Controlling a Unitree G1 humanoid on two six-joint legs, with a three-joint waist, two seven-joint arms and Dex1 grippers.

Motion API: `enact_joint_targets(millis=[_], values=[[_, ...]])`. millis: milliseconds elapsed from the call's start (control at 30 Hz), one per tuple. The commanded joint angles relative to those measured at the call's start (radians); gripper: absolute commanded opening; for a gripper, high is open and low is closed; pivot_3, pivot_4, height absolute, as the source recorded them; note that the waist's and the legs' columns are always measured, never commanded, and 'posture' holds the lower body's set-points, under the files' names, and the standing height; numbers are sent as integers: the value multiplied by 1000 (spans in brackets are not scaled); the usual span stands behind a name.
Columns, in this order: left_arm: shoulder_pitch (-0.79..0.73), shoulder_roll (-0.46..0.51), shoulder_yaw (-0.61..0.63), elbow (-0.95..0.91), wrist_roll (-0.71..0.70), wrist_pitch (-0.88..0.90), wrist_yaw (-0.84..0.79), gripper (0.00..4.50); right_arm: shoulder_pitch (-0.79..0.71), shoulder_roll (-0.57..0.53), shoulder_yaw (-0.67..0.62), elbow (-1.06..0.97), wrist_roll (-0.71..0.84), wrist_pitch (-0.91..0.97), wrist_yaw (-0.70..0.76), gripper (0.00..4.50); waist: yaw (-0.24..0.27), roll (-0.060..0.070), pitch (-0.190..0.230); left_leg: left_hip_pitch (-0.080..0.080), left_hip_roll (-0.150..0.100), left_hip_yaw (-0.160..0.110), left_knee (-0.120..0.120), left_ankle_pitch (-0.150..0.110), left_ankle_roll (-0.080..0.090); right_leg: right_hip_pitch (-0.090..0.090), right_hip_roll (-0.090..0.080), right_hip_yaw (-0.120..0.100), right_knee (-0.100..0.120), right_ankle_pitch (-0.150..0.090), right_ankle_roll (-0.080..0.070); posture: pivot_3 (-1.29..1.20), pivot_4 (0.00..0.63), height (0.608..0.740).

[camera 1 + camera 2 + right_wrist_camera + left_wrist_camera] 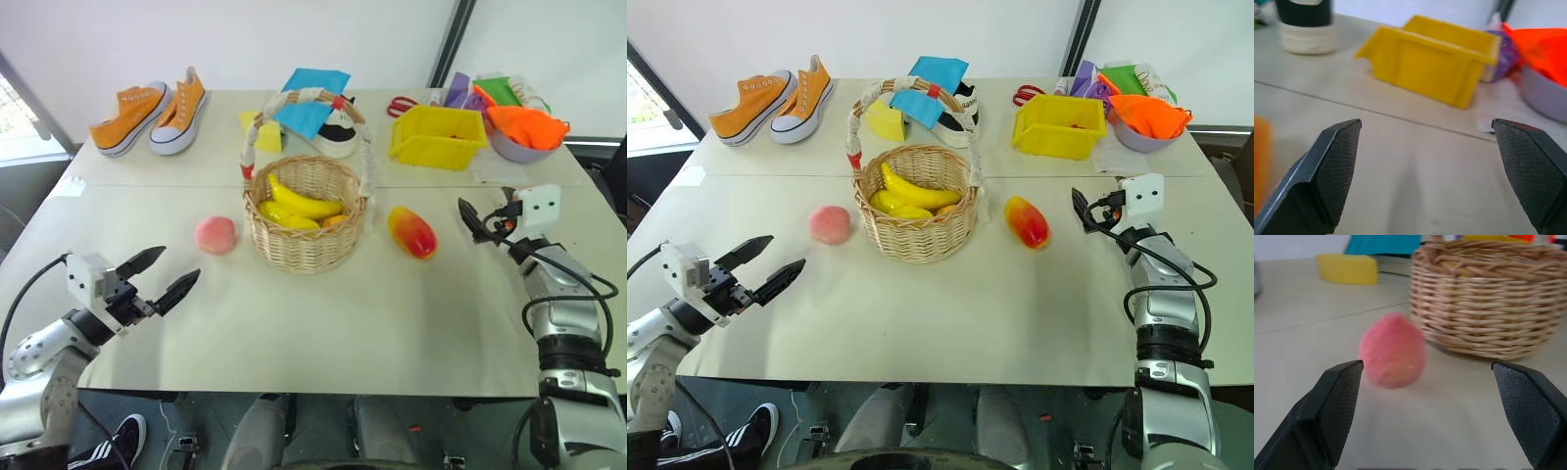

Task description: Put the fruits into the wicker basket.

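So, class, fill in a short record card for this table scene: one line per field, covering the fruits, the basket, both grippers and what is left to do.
peach: on the table, left of the basket, apart from it
mango: on the table, right of the basket
wicker basket: mid-table, upright, holds bananas
left gripper: open, empty, aimed toward the peach
right gripper: open, empty, right of the mango
behind the basket: orange sneakers, yellow bin
left to do: both fruits not yet in the basket
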Motion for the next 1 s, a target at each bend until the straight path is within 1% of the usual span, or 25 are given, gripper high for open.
enact_joint_targets(millis=[33, 200, 267, 400, 467, 600, 733, 833, 933, 1000], values=[[-22, 25, -8, -42, -19, 4, -23, 4500, 76, -9, -18, -257, 83, 124, 11, 4449, 1, 0, 0, 0, 0, 0, 0, 0, 0, 0, 0, 0, 0, 0, -1, 0, 150, 740], [-64, 19, -52, -55, -6, -4, -28, 4500, 232, 16, -8, -569, 106, 270, -73, 4449, 1, 0, 0, 0, 0, 0, 0, 0, 0, 0, -1, 0, -1, -1, -3, 0, 150, 740], [-69, 18, -70, -52, 3, -11, -34, 4500, 251, 31, -4, -650, 112, 338, -124, 4449, -1, 0, 0, -1, 0, 0, 0, -1, 0, 0, -1, 0, -1, -2, -3, 0, 150, 740], [-78, 18, -95, -38, 11, -19, -51, 4500, 252, 36, 44, -735, 94, 465, -177, 4449, 1, 0, 0, -1, 0, 0, 0, -1, 0, -1, -1, 0, -1, -2, -3, 0, 150, 740], [-83, 18, -100, -35, 14, -20, -50, 4500, 248, 21, 75, -754, 72, 492, -177, 4449, 3, 0, 0, -1, 0, 0, 0, -1, 0, -1, -1, 0, -2, -2, -3, 0, 150, 740], [-91, 21, -102, -21, 24, -27, -49, 4500, 187, 7, 119, -769, 67, 613, -203, 4449, 2, 0, 0, -1, 0, 0, 0, -1, 0, -2, -1, 0, -2, -2, -3, 0, 150, 740], [-82, 9, -95, -20, 22, -27, -41, 4500, 149, 4, 137, -752, 61, 652, -198, 4449, 2, 0, 0, -1, 0, 0, 0, 0, 0, -2, -1, 0, -2, -2, -3, 0, 150, 740], [-69, 4, -91, -22, 25, -33, -38, 4500, 115, 10, 153, -740, 67, 739, -213, 4449, 3, 0, 0, -1, 0, 0, -1, 0, 0, -2, -1, 0, -3, -2, -3, 0, 150, 740], [-68, 6, -90, -22, 24, -34, -37, 4500, 25, 7, 188, -708, 42, 830, -243, 4449, -2, 0, 0, -1, 0, 0, 0, 0, 0, -2, -1, 0, -2, -2, -4, 0, 150, 740], [-67, 6, -89, -25, 23, -33, -34, 4500, -24, 17, 187, -689, 39, 867, -259, 4449, -1, 0, 0, -1, 0, 0, -1, 0, 0, -2, -1, 0, -2, -2, -4, 0, 150, 740]])
